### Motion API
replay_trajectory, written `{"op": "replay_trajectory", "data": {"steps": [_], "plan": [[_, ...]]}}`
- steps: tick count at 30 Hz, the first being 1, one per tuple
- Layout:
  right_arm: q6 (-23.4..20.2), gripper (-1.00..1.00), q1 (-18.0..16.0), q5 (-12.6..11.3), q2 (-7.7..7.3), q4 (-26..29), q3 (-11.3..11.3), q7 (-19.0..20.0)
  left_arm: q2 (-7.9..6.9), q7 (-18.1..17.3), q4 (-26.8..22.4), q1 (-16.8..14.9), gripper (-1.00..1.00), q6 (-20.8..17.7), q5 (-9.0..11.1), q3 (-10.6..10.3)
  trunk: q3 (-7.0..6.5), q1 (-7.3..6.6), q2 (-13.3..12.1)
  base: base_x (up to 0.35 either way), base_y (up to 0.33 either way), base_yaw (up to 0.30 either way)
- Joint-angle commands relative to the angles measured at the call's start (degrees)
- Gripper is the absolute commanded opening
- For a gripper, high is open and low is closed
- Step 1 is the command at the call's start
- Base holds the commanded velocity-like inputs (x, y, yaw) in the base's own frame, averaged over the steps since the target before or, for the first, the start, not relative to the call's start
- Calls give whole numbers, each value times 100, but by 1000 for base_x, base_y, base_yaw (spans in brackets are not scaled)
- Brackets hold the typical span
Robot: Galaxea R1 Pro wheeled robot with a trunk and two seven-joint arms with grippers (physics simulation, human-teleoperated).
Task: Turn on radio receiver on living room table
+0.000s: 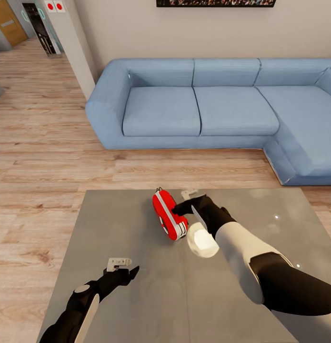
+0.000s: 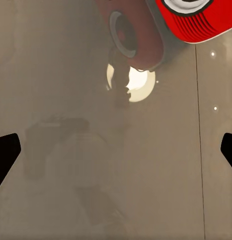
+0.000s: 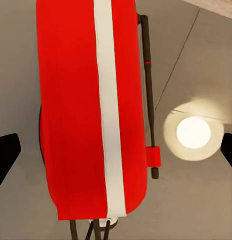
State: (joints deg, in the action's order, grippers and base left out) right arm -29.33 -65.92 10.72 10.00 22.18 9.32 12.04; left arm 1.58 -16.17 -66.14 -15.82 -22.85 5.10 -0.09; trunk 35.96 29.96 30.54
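The red radio receiver (image 1: 167, 215) stands on its edge near the far middle of the glossy grey table (image 1: 136, 305), its white-grey band facing up. My right gripper (image 1: 184, 201) hovers just beside and over it, open. In the right wrist view the radio (image 3: 70, 100) lies between the spread fingertips (image 3: 5, 155), its thin folded antenna (image 3: 148, 90) alongside; I see no contact. My left gripper (image 1: 125, 267) is open and empty over the table's near left part. The left wrist view looks along that gripper (image 2: 116, 155) at the radio (image 2: 196, 20) and its reflection.
A light blue sectional sofa (image 1: 198, 109) stands beyond the table against a beige wall, wrapping round at the right. A framed picture (image 1: 215, 2) hangs above it. Light wood plank floor (image 1: 41, 143) surrounds the table, and a hallway opens at the far left.
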Motion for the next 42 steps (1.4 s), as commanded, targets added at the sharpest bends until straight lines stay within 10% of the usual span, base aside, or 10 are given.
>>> {"op": "replay_trajectory", "data": {"steps": [1, 42], "plan": [[12, 100, 0, 0, 0, -18, 0, 0, 0, 0, -1, 0, 100, 0, 0, 0, 0, 0, 0, 0, 0, 0], [895, 100, 26, -27, 0, -950, -11, 9, -2, 0, 2, 0, 100, -1, 0, 0, 0, 0, 0, 0, 0, 0]]}}
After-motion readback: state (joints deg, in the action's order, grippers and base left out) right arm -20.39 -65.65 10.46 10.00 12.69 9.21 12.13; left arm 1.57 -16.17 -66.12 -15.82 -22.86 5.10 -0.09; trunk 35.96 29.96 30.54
